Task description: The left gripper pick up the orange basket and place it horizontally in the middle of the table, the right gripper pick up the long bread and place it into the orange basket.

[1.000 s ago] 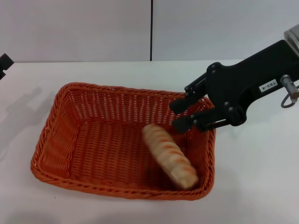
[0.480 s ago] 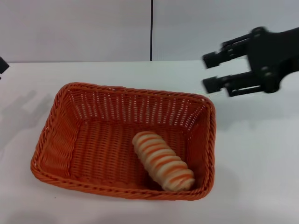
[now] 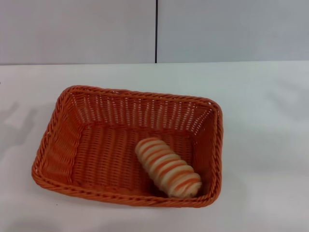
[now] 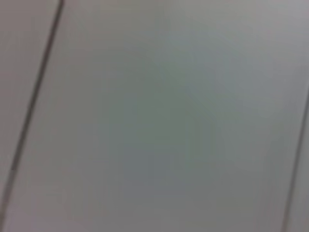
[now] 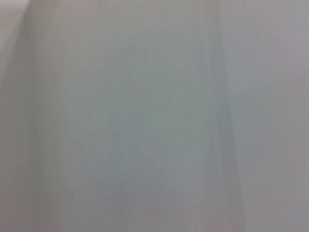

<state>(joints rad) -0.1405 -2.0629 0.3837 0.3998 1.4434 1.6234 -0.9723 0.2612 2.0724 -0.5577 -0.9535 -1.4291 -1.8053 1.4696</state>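
The orange basket (image 3: 63,145) lies lengthwise across the middle of the white table (image 3: 260,145) in the head view. Inside it, toward its right end, rests the long bread (image 3: 167,166), cream with orange-brown stripes, lying at a slant on the basket floor. Neither gripper appears in any view. Both wrist views show only a pale grey surface with faint lines.
A pale grey wall with a dark vertical seam (image 3: 156,31) stands behind the table. Faint shadows fall on the tabletop at the far left (image 3: 19,121).
The right gripper, mostly closed above the basket's right end a second ago, rose up and to the right and left the head view. The bread settled in the basket.
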